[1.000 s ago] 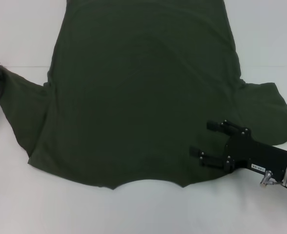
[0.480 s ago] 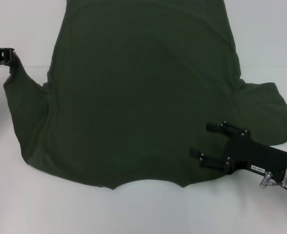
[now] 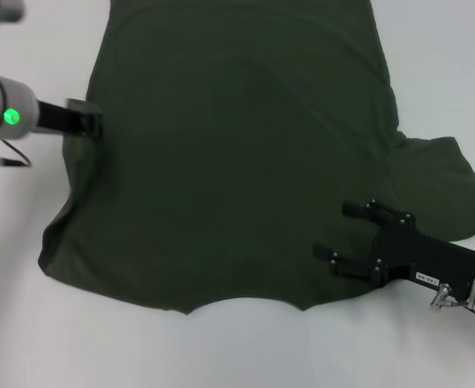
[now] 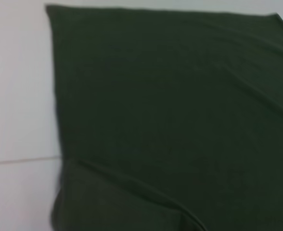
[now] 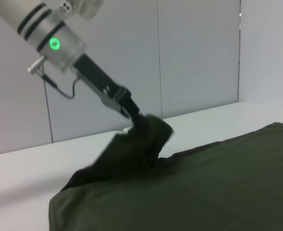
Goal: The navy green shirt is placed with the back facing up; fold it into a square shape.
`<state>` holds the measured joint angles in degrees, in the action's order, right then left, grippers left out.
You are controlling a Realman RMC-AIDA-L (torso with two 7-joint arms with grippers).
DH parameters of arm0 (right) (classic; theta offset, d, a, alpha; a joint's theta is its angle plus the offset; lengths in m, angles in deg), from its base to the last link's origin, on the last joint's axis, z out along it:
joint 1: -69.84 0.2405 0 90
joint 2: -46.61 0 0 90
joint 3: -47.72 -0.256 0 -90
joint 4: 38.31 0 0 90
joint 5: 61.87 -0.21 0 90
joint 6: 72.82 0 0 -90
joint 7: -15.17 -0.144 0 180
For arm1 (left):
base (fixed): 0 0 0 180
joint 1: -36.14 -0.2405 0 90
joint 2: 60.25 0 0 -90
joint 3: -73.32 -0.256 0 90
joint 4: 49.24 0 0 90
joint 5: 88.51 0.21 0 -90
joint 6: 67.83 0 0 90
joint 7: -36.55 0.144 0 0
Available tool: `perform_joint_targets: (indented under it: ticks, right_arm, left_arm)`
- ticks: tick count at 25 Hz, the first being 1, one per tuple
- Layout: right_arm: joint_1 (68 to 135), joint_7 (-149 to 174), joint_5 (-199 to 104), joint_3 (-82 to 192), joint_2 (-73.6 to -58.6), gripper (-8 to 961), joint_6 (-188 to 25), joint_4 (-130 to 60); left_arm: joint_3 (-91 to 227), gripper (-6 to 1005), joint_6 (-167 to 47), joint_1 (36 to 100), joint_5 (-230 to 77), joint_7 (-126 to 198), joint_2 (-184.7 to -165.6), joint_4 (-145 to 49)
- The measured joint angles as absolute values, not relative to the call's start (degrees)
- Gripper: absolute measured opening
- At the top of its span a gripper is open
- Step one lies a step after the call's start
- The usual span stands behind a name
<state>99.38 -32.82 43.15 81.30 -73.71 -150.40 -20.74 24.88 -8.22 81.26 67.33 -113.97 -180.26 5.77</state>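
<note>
The navy green shirt (image 3: 237, 145) lies spread on the white table, its neckline toward me. At the shirt's left edge my left gripper (image 3: 94, 125) is shut on the left sleeve, which is drawn in over the body. From the right wrist view that gripper (image 5: 133, 112) holds the sleeve fabric (image 5: 146, 139) lifted in a peak above the shirt (image 5: 204, 183). The left wrist view shows the flat shirt (image 4: 170, 96) with a folded layer beside it. My right gripper (image 3: 332, 229) stands open over the shirt near the right shoulder. The right sleeve (image 3: 443, 182) lies spread out.
White table (image 3: 221, 356) surrounds the shirt on the left, the right and the near side. The shirt's hem end runs out of the head view at the top. Grey wall panels (image 5: 189, 57) stand behind the table.
My left gripper has moved right, carrying the left sleeve from far out at the left in over the shirt's body. The right arm has stayed still.
</note>
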Motion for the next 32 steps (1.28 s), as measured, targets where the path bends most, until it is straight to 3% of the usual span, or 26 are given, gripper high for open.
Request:
perform_joint_targets:
  ticks: [5,7,32]
  right_arm:
    - [99.38,-32.72,43.15,81.18,-73.72,927,-150.43,-21.05]
    - [99.39,-32.61,43.15,81.18,-73.71,927,-150.4,-21.27]
    - [99.55,-32.55,43.15,81.2,-73.69,928,-150.05,-21.36]
  left_arm:
    - [24.53,64,-11.46,79.77,67.42,-113.75,-183.83,4.12]
    - [24.24,66,-12.96,78.81,66.5,-113.63,-184.42,2.73]
    - [24.49,93,-16.3,75.22,48.71,-108.22,-183.7,-6.63]
